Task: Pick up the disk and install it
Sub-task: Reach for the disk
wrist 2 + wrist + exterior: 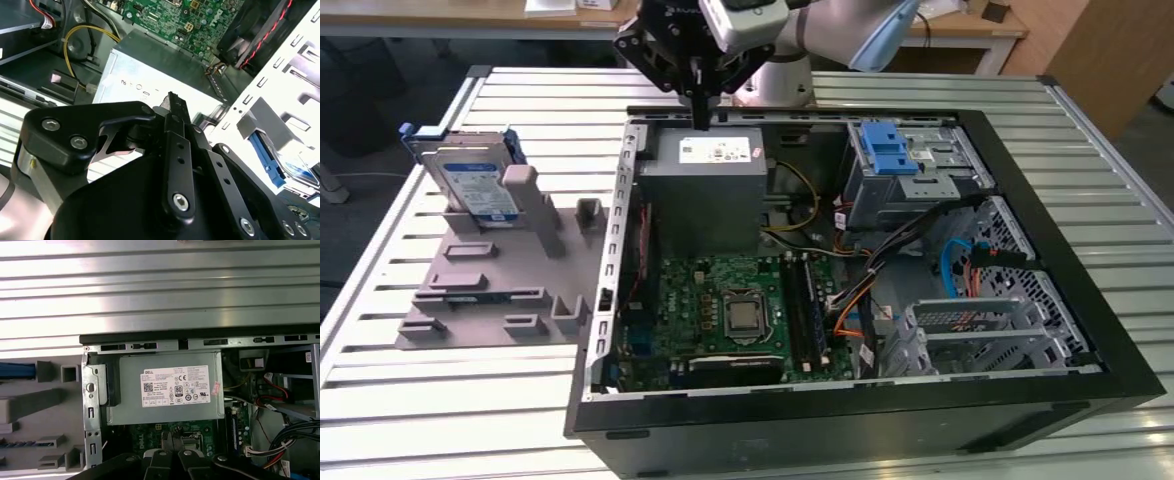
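Observation:
The disk (pixel 470 182) stands on edge in a grey holder plate (pixel 487 275) at the exterior view's left, outside the computer case. It is silver, with a white-and-blue label and a blue bracket. That blue bracket edge (pixel 17 371) appears in the first wrist view, and the disk (pixel 267 162) also appears in the second wrist view. My gripper (pixel 706 118) hangs over the far wall of the open case, above the grey power supply box (pixel 707 180), well to the right of the disk. Its fingers (pixel 165 445) are shut with nothing between them.
The open black computer case (pixel 1067 300) lies on a slatted metal table (pixel 440 400). Inside it are the motherboard (pixel 734 310), cables and a silver cage with a blue latch (pixel 891 160) at the far right. The holder plate has several upright pegs (pixel 540 215).

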Available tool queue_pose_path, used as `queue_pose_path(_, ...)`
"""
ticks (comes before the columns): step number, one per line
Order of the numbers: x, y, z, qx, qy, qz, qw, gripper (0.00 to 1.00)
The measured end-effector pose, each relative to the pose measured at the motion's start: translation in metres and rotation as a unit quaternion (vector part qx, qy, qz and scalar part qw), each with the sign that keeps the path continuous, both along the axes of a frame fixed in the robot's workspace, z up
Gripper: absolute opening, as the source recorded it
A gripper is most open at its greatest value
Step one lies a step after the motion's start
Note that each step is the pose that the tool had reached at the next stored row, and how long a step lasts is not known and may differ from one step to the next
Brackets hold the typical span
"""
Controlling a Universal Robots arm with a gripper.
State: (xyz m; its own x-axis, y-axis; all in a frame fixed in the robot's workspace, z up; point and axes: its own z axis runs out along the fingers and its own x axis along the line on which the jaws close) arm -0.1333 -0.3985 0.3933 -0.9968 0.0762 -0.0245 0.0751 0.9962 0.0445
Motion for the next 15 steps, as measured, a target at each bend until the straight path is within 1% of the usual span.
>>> queue_pose_path(4, -0.007, 0.0018, 0.0000, 0.0000, 0.0000, 0.000, 1.0000, 0.11)
queue_pose_path(9, -0.017, 0.0026, 0.0000, -0.0001, 0.0001, 0.000, 1.0000, 0.11)
queue_pose_path(15, -0.025, 0.0029, -0.0002, -0.0001, 0.0001, 0.000, 1.0000, 0.11)
